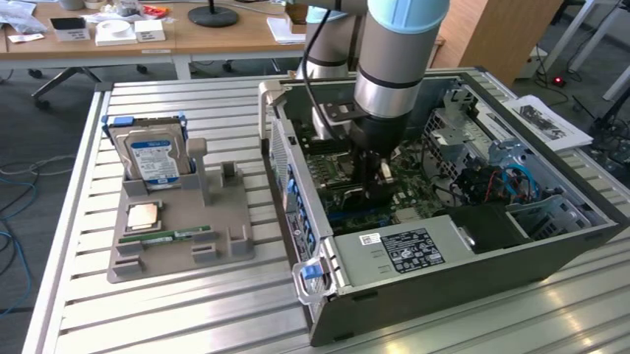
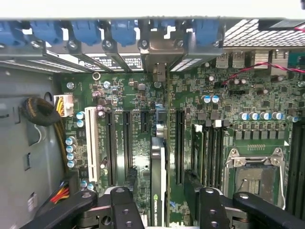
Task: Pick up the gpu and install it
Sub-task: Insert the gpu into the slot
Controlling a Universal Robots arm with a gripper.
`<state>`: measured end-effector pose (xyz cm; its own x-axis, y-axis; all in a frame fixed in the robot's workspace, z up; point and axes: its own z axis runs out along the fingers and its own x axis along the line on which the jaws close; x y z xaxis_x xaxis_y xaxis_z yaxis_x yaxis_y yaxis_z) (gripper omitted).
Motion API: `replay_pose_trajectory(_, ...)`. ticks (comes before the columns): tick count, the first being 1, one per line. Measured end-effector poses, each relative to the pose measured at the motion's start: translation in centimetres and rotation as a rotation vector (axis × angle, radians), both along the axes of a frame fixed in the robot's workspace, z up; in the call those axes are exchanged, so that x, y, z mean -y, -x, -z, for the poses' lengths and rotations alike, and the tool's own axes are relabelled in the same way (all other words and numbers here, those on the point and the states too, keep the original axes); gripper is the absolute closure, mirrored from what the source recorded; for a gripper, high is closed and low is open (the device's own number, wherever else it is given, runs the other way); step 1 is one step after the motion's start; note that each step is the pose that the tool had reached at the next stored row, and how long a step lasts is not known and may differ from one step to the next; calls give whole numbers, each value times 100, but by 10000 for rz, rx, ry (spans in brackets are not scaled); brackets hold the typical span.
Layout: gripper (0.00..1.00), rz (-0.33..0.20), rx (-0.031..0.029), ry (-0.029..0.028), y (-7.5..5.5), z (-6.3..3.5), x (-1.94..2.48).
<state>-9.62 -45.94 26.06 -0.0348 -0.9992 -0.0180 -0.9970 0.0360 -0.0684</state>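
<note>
The gpu [image 2: 157, 181] stands on edge in a slot of the green motherboard [image 2: 138, 105], its dark top edge running toward its metal bracket [image 2: 159, 50] at the case's rear wall. My gripper [image 2: 162, 210] straddles the card and is open, with a black finger [image 2: 125, 205] on one side and the other finger [image 2: 209, 205] on the far side, each a small gap away from the card. In the exterior view the gripper [image 1: 372, 188] reaches straight down into the open computer case [image 1: 462, 258]; the card there is hidden behind the arm.
On the exterior view's left a grey fixture [image 1: 226, 251] holds a hard drive [image 1: 153, 155], a CPU [image 1: 144, 215] and a RAM stick [image 1: 165, 237]. Inside the case are the power supply [image 1: 403, 247], the CPU socket [image 2: 252, 179] and a cable bundle [image 2: 40, 112].
</note>
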Motion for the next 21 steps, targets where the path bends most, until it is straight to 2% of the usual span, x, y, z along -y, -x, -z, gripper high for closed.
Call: replay_pose_trajectory(21, 48, 1, 0, 1, 0, -433, -4)
